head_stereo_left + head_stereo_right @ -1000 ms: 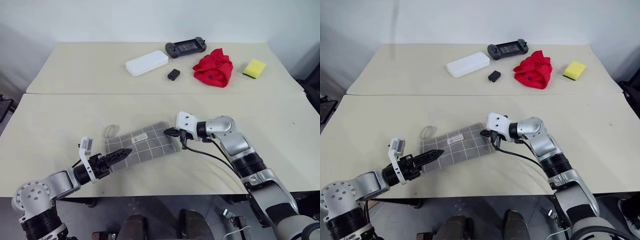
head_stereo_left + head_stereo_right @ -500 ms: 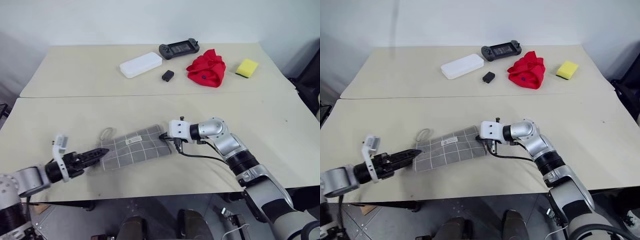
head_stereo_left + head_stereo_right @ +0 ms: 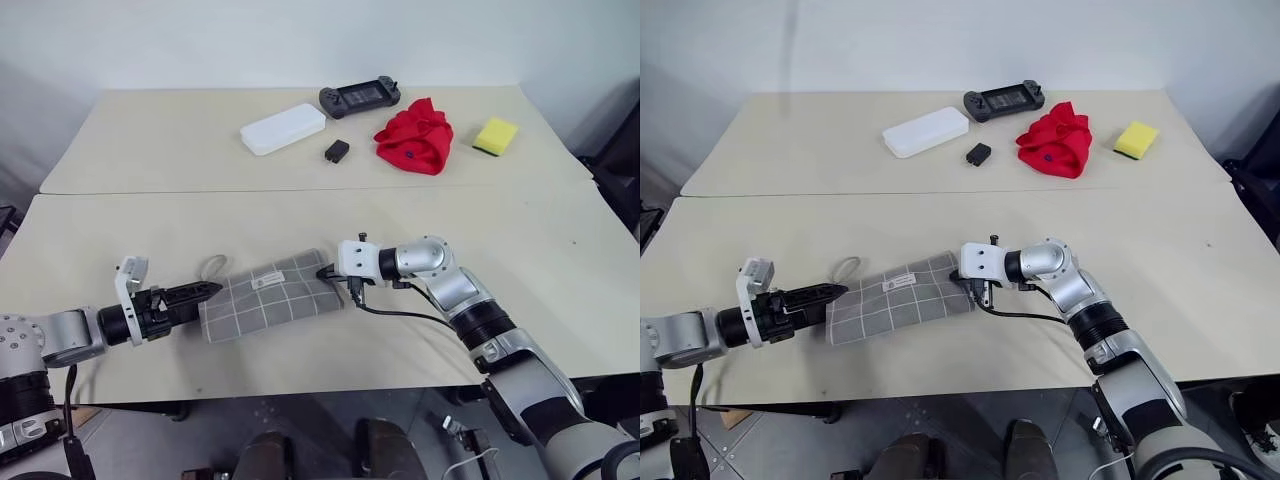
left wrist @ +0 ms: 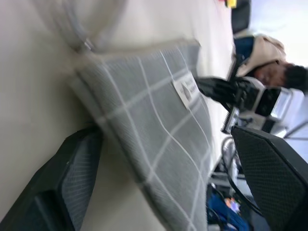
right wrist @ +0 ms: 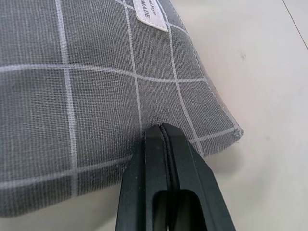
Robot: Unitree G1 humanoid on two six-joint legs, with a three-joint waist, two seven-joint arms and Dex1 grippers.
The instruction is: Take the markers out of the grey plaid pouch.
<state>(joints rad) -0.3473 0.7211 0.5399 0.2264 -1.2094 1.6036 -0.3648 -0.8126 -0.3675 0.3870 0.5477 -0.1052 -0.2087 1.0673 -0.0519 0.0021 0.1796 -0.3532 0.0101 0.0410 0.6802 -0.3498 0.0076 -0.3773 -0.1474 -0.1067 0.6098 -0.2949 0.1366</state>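
The grey pouch [image 3: 268,295] lies flat on the near table, no markers visible outside it. The right gripper [image 3: 327,271], pressed shut, pins its right end; the left gripper [image 3: 200,292], spread wide, straddles its left edge. Extraction seems unstarted.

A grey pouch [image 3: 268,296] crossed by a white grid, with a small white label and a pale loop, lies on a cream table [image 3: 150,230]. At the far side sit a white case [image 3: 283,128], a black game controller [image 3: 360,96], a small black block [image 3: 336,151], a bright red cloth [image 3: 414,135] and a yellow sponge [image 3: 494,136]. Both grippers have black fingers on white and silver arms.
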